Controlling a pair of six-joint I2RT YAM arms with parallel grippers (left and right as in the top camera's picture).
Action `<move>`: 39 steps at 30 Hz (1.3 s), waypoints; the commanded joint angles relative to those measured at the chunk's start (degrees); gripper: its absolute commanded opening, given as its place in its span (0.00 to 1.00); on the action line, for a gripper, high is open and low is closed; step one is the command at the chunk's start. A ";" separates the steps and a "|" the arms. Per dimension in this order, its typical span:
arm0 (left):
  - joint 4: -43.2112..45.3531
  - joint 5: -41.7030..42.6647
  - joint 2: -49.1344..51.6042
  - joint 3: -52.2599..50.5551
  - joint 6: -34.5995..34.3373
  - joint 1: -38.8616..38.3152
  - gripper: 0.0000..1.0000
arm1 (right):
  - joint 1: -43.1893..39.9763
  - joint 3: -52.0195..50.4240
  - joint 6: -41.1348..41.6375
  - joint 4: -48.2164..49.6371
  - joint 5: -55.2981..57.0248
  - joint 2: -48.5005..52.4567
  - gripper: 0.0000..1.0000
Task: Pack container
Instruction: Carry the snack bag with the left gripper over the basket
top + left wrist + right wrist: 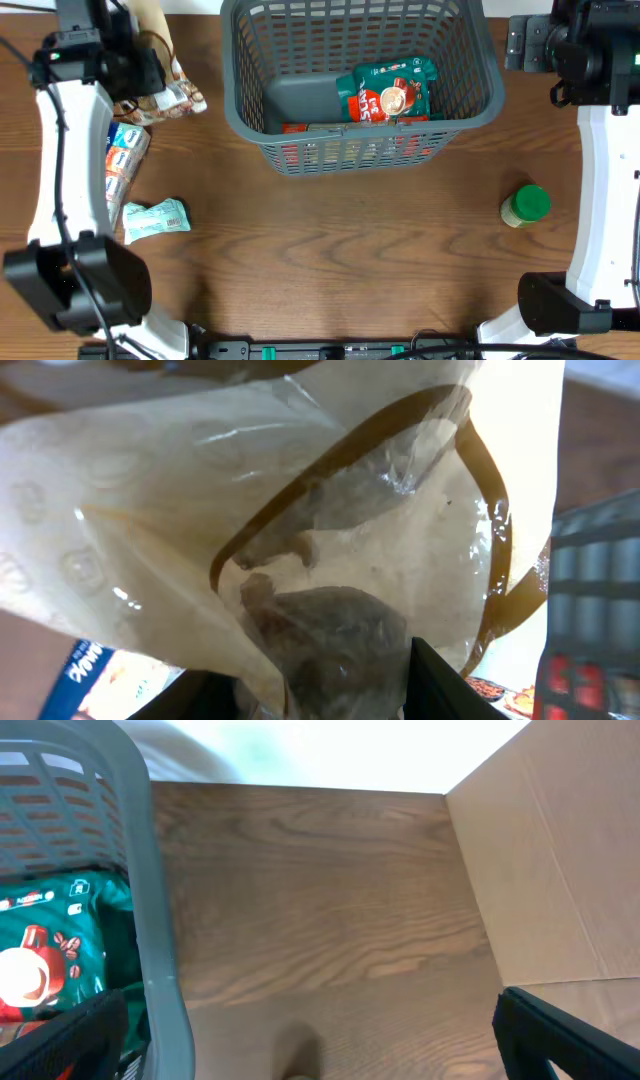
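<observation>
Sitting at the far middle of the table (330, 240), the basket (232, 100) is laid with its long axis running left to right. A green and red coffee packet (392, 90) is seen in its right half, while the left half of the floor is mostly bare. The basket's left wall is found just to the right of the left pincer (320, 690), at about the same depth on the table, and a slice of that wall is caught at the right edge of the left wrist view. The left pincer is clamped on a pale, see-through bag (300, 510), which appears to be held off the table. The right pincer (315, 1040) is spread apart with nothing between its fingers, beside the basket's right wall. A short carry to the right, over the rim, is judged to be called for, and the left arm is the one placed for it.
</observation>
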 commanded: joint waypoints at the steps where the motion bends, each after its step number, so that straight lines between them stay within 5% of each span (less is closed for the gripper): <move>1: 2.54 2.36 -6.03 1.73 -1.36 -0.35 0.06 | -0.26 0.31 0.50 -0.09 0.81 0.15 0.99; 16: 17.62 17.70 -22.23 1.73 -0.44 -8.94 0.06 | -0.26 0.31 0.50 -0.09 0.81 0.15 0.99; 27: 24.92 26.91 -13.62 1.73 1.95 -20.46 0.06 | -0.26 0.31 0.50 -0.11 0.81 0.15 0.99; 39: 26.16 26.77 -1.81 1.73 3.91 -27.17 0.06 | -0.26 0.31 0.50 -0.11 0.81 0.15 0.99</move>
